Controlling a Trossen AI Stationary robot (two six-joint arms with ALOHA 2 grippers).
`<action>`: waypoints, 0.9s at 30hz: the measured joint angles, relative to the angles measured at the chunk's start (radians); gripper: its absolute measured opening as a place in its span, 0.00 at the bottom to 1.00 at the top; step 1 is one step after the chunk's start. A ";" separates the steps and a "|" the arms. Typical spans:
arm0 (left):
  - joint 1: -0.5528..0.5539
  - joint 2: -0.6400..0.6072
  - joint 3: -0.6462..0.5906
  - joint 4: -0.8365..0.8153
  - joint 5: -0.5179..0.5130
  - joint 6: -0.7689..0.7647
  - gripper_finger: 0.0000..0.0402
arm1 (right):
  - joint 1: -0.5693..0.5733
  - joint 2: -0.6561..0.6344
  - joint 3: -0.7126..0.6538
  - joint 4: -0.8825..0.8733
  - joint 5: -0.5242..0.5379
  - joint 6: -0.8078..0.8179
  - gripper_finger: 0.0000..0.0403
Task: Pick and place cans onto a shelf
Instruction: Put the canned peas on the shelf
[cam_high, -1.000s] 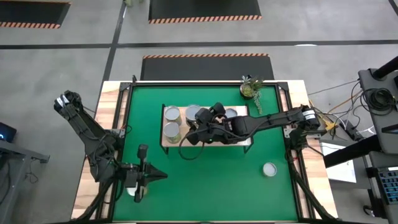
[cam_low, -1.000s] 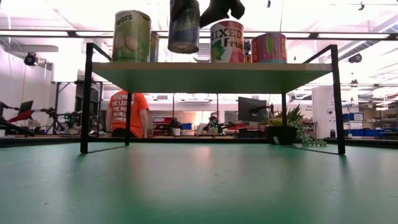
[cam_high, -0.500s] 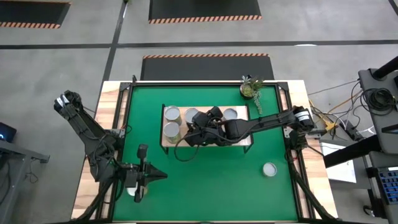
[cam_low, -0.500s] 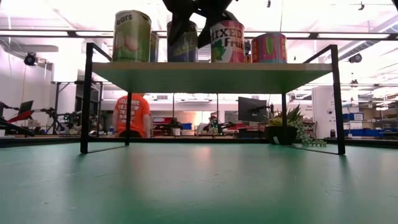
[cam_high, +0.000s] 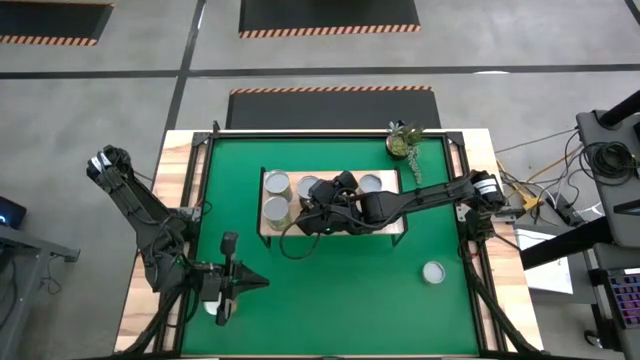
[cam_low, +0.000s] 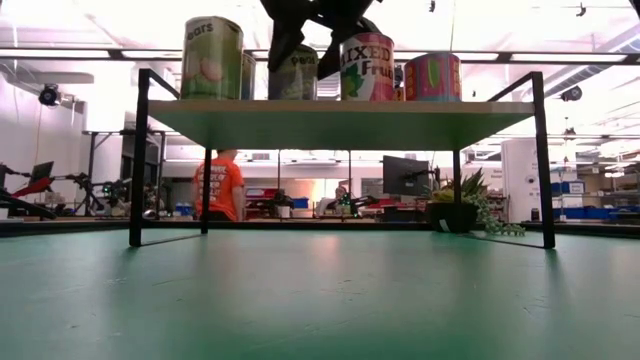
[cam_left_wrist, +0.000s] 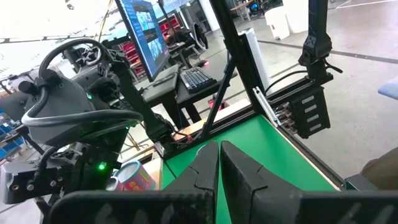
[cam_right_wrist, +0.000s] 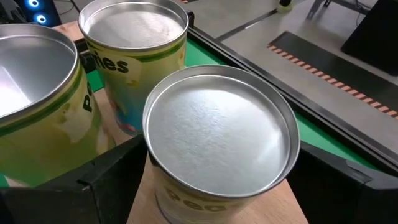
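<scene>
Risk lies in our retreat: our right gripper (cam_low: 305, 45) stands open astride the can (cam_right_wrist: 221, 140) resting on the shelf (cam_low: 340, 110); a finger could clip neighbouring cans just beside it.

You have the shelf (cam_high: 395, 233) near the middle of the mat (cam_high: 330, 300), toward its far edge. Cans (cam_high: 277, 184) stand on the shelf spread along its length. The right gripper (cam_high: 318, 212) sits over the shelf, a can (cam_right_wrist: 217, 149) between its fingers (cam_right_wrist: 99, 180). One lone can (cam_high: 433, 272) stands on the mat, right of the shelf and nearer you. The plant (cam_high: 401, 141) sits at the far right corner. The left gripper (cam_high: 262, 283) rests near the mat's left front.
</scene>
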 joint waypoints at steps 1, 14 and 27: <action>0.000 0.000 0.000 0.000 0.000 0.000 0.00 | 0.000 0.000 0.004 -0.004 -0.001 -0.001 0.85; 0.000 0.000 0.000 0.000 0.000 0.000 0.00 | -0.002 -0.014 0.273 -0.303 -0.094 -0.046 0.81; 0.000 0.000 0.000 0.001 0.000 0.000 0.00 | -0.075 -0.015 0.411 -0.362 -0.447 -0.460 0.31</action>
